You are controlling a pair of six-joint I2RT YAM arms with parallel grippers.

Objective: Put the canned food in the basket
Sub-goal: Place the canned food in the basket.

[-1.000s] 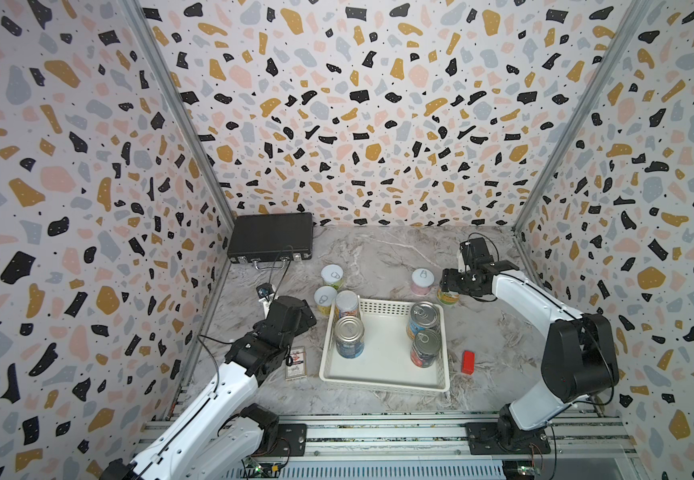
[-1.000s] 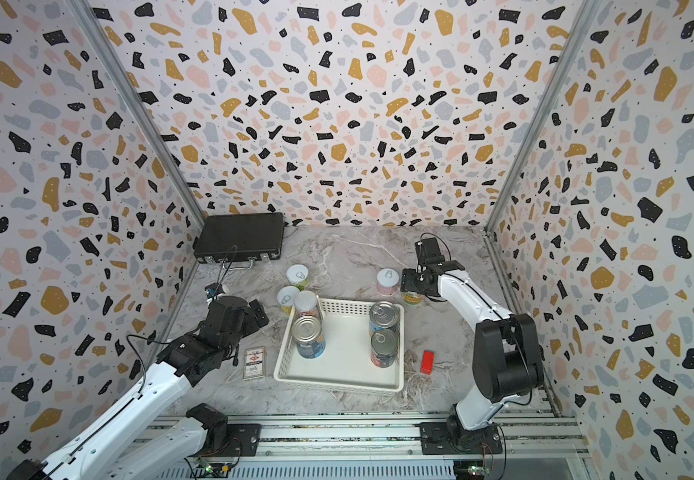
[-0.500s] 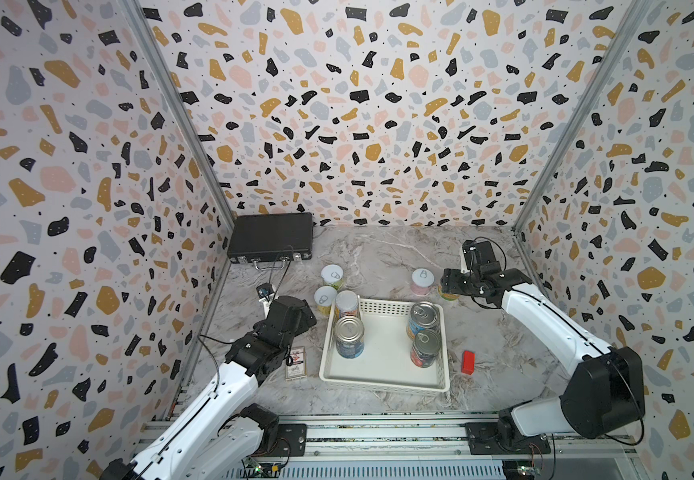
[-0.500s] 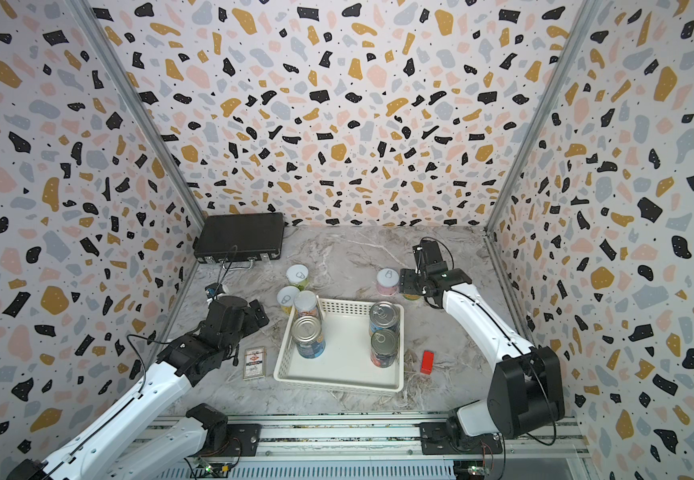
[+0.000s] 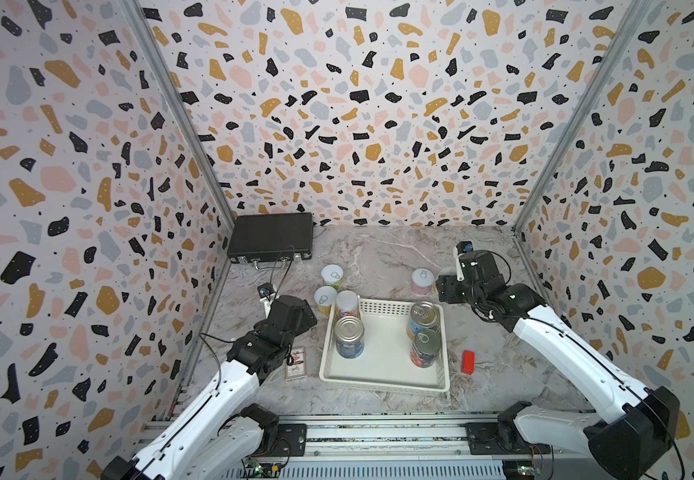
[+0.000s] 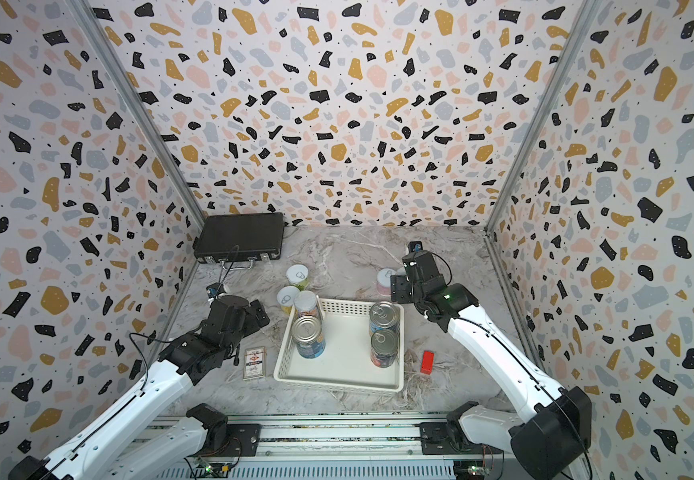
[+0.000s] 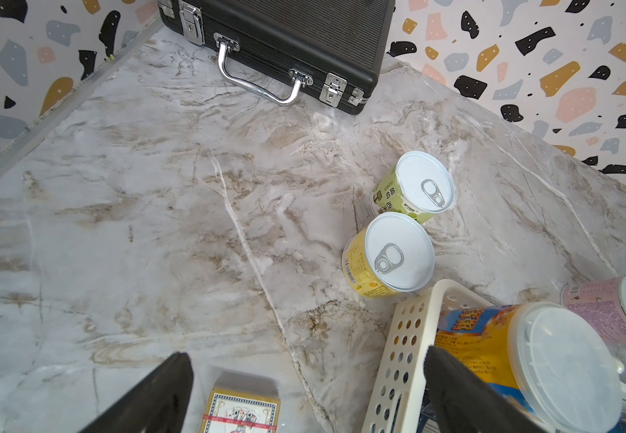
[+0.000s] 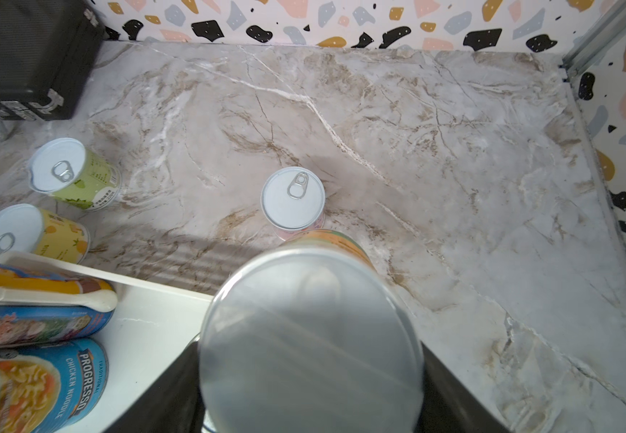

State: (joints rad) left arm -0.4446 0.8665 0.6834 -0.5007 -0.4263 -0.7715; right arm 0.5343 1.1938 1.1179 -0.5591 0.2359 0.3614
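My right gripper (image 5: pixel 447 289) (image 8: pixel 311 378) is shut on an orange-labelled can (image 8: pixel 311 337) with a pale lid, held just beyond the far right corner of the white basket (image 5: pixel 382 384) (image 6: pixel 337 384). Several cans stand in the basket, among them a blue one (image 5: pixel 349 336) and a red one (image 5: pixel 425 347). On the marble outside are a pink can (image 5: pixel 422 280) (image 8: pixel 292 198), a green can (image 5: pixel 332 276) (image 7: pixel 416 187) and a yellow can (image 5: pixel 325 299) (image 7: pixel 393 255). My left gripper (image 5: pixel 295 309) (image 7: pixel 309 371) hangs open and empty left of the basket.
A black briefcase (image 5: pixel 270 237) lies at the back left. A printed card box (image 5: pixel 296 362) sits left of the basket, under my left gripper. A small red block (image 5: pixel 468 361) lies right of the basket. Patterned walls close in three sides.
The right arm's elbow has swung out to the right and its gripper, with the can, has shifted a little toward the basket. The left arm has not moved.
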